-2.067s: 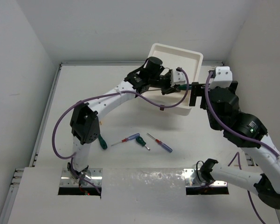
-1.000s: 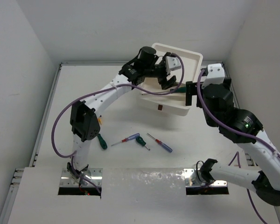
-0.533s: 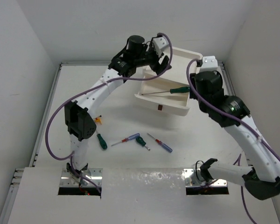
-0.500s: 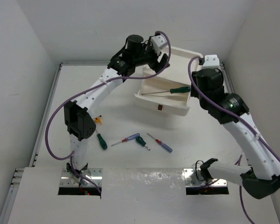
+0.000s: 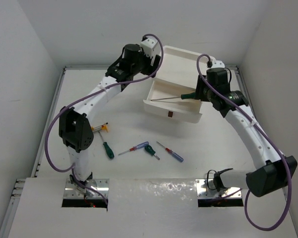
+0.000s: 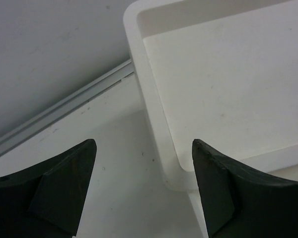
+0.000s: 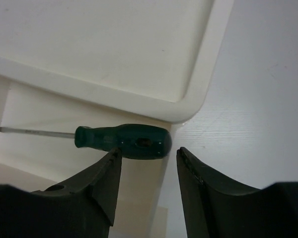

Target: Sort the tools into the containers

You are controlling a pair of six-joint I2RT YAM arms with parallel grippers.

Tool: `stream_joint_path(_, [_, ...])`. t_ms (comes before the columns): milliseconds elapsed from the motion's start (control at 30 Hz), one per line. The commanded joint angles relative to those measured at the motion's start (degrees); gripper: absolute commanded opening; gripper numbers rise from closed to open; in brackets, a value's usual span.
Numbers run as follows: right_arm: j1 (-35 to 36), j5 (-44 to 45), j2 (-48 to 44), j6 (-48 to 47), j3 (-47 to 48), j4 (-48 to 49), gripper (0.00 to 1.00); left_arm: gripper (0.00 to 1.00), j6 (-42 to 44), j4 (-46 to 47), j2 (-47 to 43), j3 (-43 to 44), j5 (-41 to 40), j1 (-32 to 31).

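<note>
Green-handled screwdriver (image 7: pixel 121 141) noted lying in the pulled-out drawer (image 5: pixel 174 113), handle close against its right wall. Right pincer (image 7: pixel 148 149) held apart just above the handle, nothing gripped. Left pincer (image 6: pixel 144 144) apart, empty, over the unit's corner. Four screwdrivers (image 5: pixel 134 148) noted on the surface (image 5: pixel 213 148). Risk judged: if the handle rides the wall, the drawer could be fouled on closing.

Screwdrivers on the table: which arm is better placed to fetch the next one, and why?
Probably left: the left gripper is open and empty, the screwdrivers lie toward its side; the right gripper hangs over the drawer.
</note>
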Motion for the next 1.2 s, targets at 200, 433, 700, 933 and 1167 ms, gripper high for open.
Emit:
stream_joint_path(200, [-0.1, -7.5, 1.5, 1.9, -4.9, 10.1, 0.42, 0.75, -1.0, 4.5, -4.0, -6.6, 0.8, 0.6])
stream_joint_path(433, [-0.2, -13.8, 0.7, -0.2, -8.7, 15.2, 0.35, 0.75, -0.7, 5.5, -2.8, -7.9, 4.7, 0.6])
stream_joint_path(700, [-0.1, -19.6, -1.9, -9.5, -11.3, 16.2, 0.22, 0.74, -1.5, 5.9, -2.6, -8.3, 8.6, 0.5])
stream_joint_path(933, [-0.1, -24.4, -2.1, -32.4, 1.2, 4.2, 0.42, 0.74, 0.3, 3.7, -2.3, -3.8, 7.7, 0.6])
stream_joint_path(1167, [0.2, -29.7, 9.2, -43.8, 13.9, -8.8, 0.54, 0.76, -0.6, 1.1, -1.6, 2.3, 2.5, 0.9])
